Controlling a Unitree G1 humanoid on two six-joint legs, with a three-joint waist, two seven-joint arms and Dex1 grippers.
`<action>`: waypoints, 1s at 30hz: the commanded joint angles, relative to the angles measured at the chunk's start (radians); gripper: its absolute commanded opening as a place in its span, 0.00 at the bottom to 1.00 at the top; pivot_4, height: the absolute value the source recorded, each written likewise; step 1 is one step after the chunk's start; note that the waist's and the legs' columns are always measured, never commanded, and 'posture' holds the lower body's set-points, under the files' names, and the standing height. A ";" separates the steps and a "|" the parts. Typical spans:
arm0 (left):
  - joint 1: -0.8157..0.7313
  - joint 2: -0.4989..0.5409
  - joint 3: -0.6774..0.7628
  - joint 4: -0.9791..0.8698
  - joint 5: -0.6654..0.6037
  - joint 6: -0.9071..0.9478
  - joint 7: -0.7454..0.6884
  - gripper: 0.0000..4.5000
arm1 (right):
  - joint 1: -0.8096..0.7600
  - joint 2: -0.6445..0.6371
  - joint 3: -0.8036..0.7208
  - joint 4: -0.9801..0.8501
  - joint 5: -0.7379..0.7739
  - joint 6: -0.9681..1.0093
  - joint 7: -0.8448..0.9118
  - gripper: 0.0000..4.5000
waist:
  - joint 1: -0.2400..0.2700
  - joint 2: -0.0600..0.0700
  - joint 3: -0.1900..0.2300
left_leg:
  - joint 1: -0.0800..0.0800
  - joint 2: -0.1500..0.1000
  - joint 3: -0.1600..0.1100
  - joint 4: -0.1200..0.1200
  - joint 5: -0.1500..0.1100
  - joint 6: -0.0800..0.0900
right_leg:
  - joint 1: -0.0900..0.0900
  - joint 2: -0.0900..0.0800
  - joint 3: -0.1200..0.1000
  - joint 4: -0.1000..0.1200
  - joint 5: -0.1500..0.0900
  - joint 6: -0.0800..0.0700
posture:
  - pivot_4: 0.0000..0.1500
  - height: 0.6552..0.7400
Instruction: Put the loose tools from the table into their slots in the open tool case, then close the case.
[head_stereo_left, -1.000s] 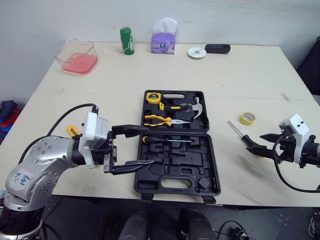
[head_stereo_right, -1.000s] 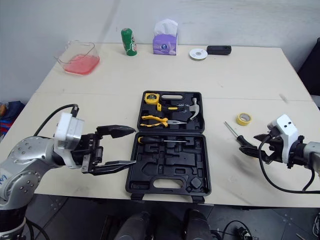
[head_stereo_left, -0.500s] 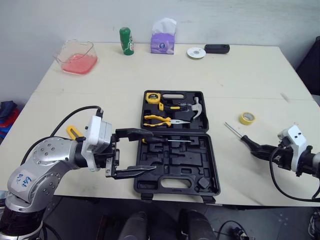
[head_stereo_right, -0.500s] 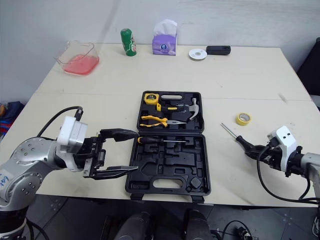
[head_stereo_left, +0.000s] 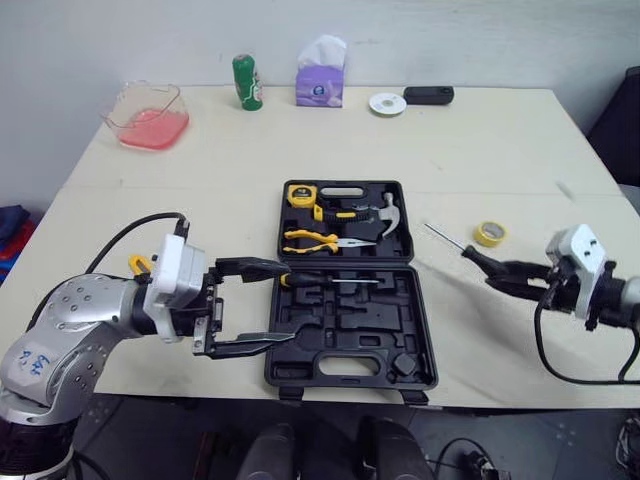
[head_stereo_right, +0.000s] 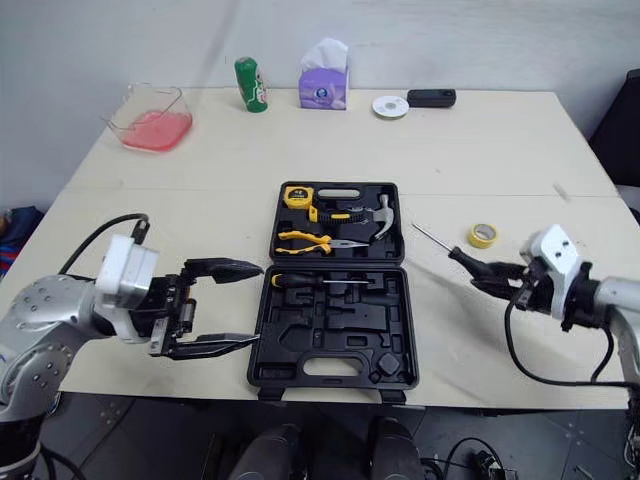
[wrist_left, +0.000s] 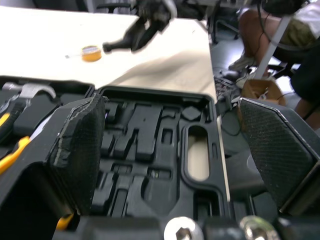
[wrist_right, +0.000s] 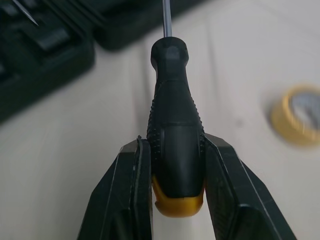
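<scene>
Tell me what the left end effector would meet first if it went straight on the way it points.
Probably the open tool case: the open left end effector points across its near half, toward the screwdriver lying there. Its height above the case is unclear, so it might pass over.

A big, pale desk (head_stereo_left: 500, 150) stands against a plain white wall (head_stereo_left: 480, 40). 1 thin line runs across the desk top from side to side. The floor (head_stereo_right: 560, 440) under its front edge is dark grey. A brown box (wrist_left: 257, 90) sits on the floor near a seated person's leg (wrist_left: 255, 25).
</scene>
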 joint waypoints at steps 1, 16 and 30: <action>0.043 0.024 0.068 0.022 0.034 -0.055 -0.028 1.00 | -0.084 -0.022 0.075 -0.110 0.025 0.040 0.071 0.21 | 0.000 0.000 0.000 | 0.000 0.000 0.000 0.000 0.000 0.000 | 0.000 0.000 0.000 0.000 0.000 0.000 | 1.00 1.00; 0.207 0.043 0.152 -0.018 0.055 -0.067 -0.004 1.00 | -0.366 0.024 0.480 -0.295 -0.142 0.133 0.171 0.21 | -0.001 -0.001 0.001 | -0.006 0.000 -0.001 0.000 -0.001 0.000 | -0.005 -0.002 -0.001 -0.002 0.000 0.000 | 1.00 1.00; 0.221 0.044 0.145 -0.046 0.051 -0.044 0.023 1.00 | -0.425 0.105 0.566 -0.227 -0.280 0.151 0.130 0.21 | -0.002 -0.002 0.001 | -0.012 0.000 0.002 0.001 0.000 0.000 | -0.013 -0.001 0.001 0.002 0.000 -0.001 | 1.00 1.00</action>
